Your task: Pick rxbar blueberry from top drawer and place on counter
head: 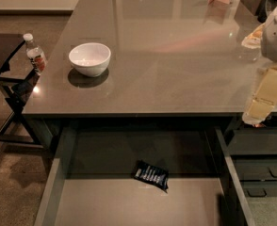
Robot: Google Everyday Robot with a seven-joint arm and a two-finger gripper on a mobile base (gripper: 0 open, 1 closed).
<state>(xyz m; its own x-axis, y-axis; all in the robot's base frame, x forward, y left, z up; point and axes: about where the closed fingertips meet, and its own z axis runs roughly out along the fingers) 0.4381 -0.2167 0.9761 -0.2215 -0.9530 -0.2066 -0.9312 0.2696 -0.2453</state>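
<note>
The small flat rectangular snack bar in a dark navy-blue wrapper with white lettering, the rxbar blueberry (151, 174), lies flat and slightly askew on the plain bottom of the wide shallow grey metal top drawer (105, 201), towards the drawer's back, right of its middle. The drawer stands pulled open beneath the glossy grey-brown counter (176, 55). The gripper (258, 109) hangs above the counter's right part, at its front edge.

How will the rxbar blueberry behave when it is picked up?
The rxbar blueberry looks small and flat, so probably light and unlikely to roll. It looks crinkled, so it may flex and slip. The end effector is at the right, by the counter edge.
</note>
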